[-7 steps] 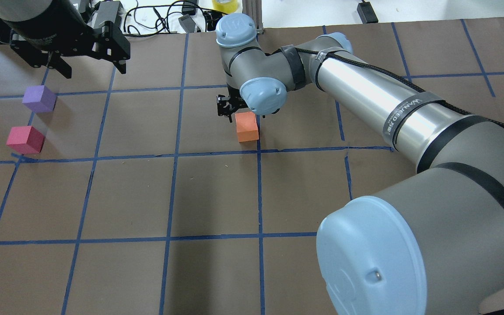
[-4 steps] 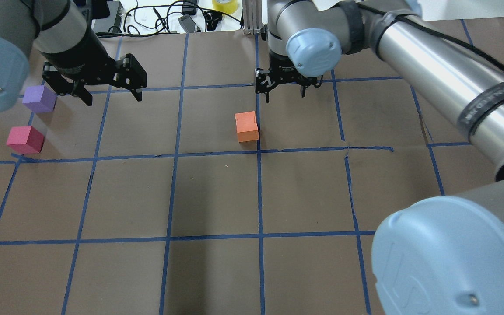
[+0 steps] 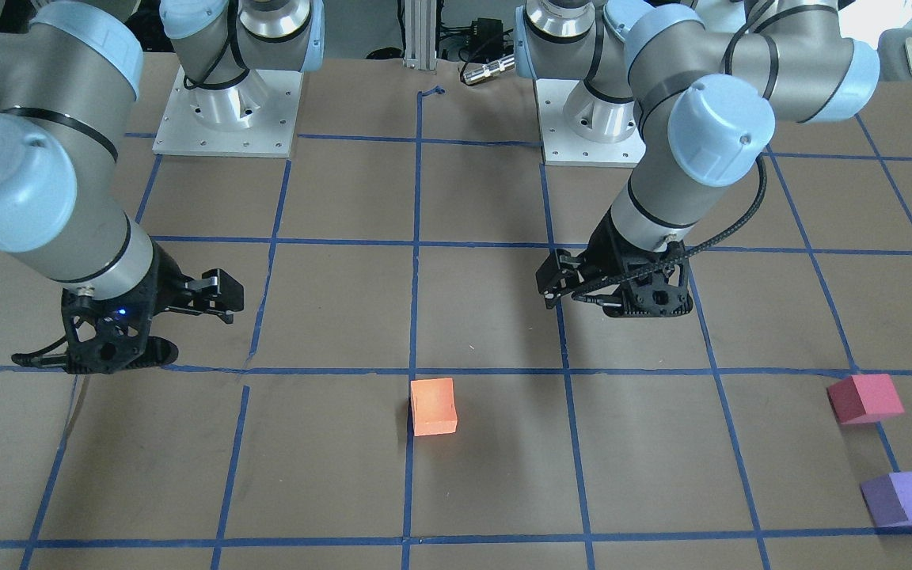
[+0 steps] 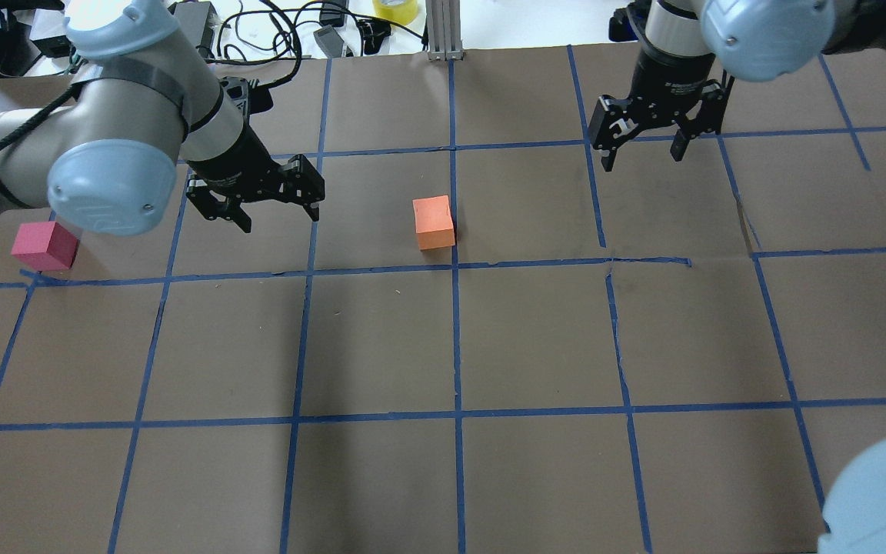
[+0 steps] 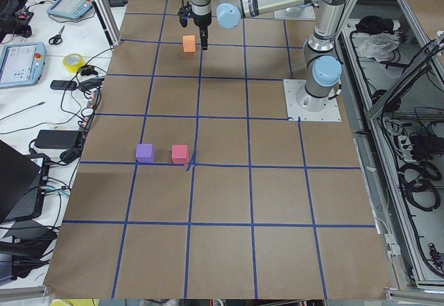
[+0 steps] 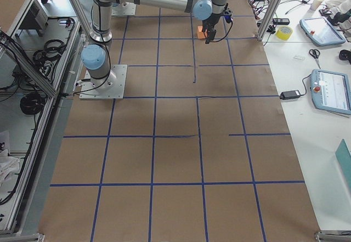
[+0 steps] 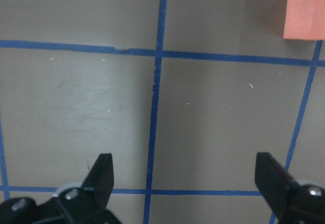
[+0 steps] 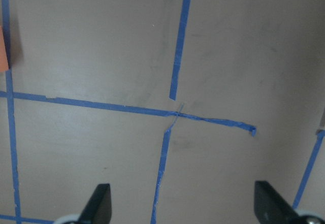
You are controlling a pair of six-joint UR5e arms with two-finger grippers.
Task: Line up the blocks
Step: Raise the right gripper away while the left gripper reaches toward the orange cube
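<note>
Overhead, left to right.

- Pinkish-red block (image 4: 44, 245): close to the picture's left edge. The purple block (image 3: 902, 499) sits just beyond it, hidden in this view by the left arm.
- Left gripper (image 4: 279, 221): jaws spread, holding nothing, above the paper.
- Orange block (image 4: 434, 222): mid-table against a tape line, well apart from the other two blocks.
- Right gripper (image 4: 641, 160): jaws wide, holding nothing, near the far edge.
- Surface: brown paper (image 4: 381, 346) with a blue tape grid (image 4: 297, 421).
- Past the far edge: cables (image 4: 258, 38) and a yellow tape roll (image 4: 394, 8).

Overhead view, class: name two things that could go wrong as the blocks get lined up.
1. The pink block and purple block sit close; the open left gripper may nudge one while taking the other.
2. The left arm hides the purple block from overhead, so aiming there could fail.
</note>
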